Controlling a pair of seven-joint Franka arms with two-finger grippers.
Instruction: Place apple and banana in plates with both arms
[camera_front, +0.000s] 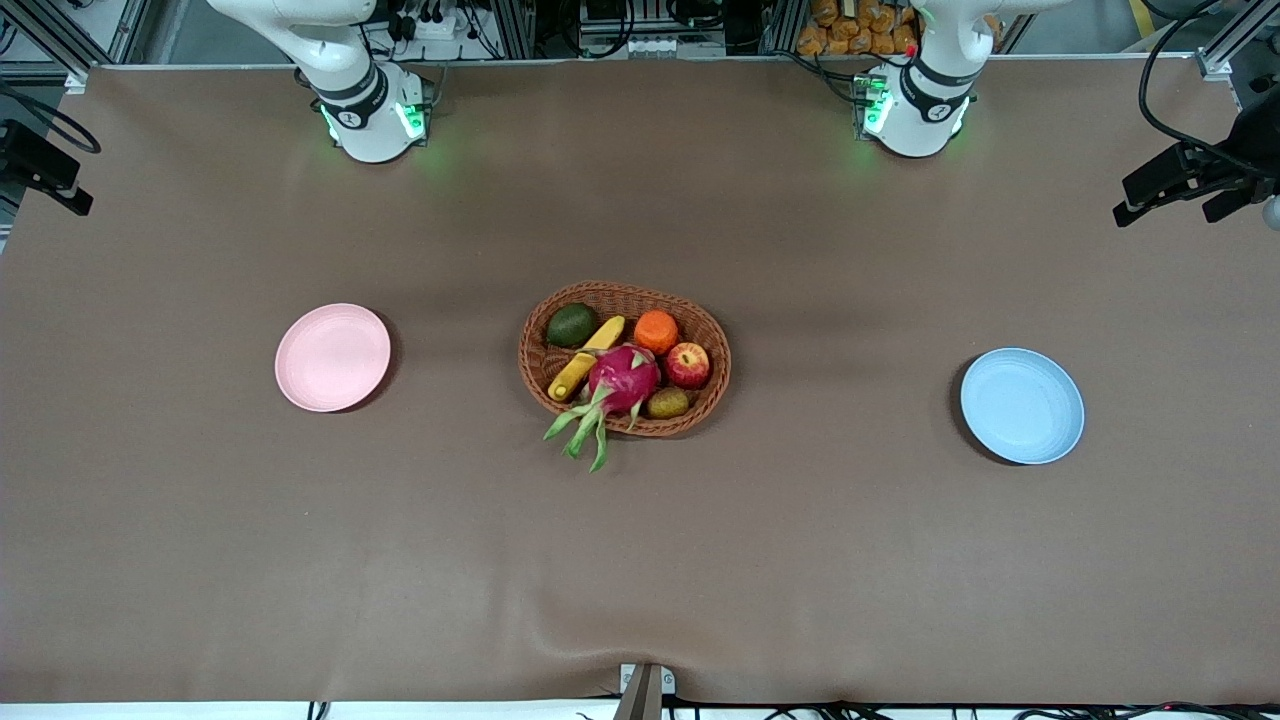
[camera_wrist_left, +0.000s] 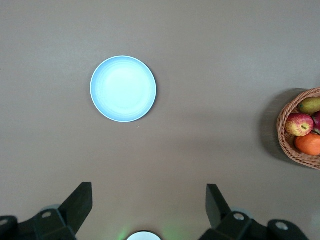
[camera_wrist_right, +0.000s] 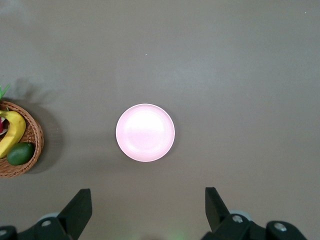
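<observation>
The red apple (camera_front: 688, 364) and the yellow banana (camera_front: 586, 358) lie in a brown wicker basket (camera_front: 712, 341) at the table's middle. The apple also shows in the left wrist view (camera_wrist_left: 299, 124), the banana in the right wrist view (camera_wrist_right: 12, 134). The pale pink plate (camera_front: 332, 356) lies toward the right arm's end, the light blue plate (camera_front: 1022, 405) toward the left arm's end. My left gripper (camera_wrist_left: 149, 207) is open and empty, high over bare table near the blue plate (camera_wrist_left: 123, 88). My right gripper (camera_wrist_right: 148, 210) is open and empty, high over bare table near the pink plate (camera_wrist_right: 145, 132). Both hands are at the side edges of the front view.
The basket also holds a magenta dragon fruit (camera_front: 620, 382), an orange (camera_front: 656, 331), a green avocado (camera_front: 571, 325) and a brownish fruit (camera_front: 667, 402). My black grippers hang at the table's ends. The brown cloth (camera_front: 640, 560) has a slight ripple near the front edge.
</observation>
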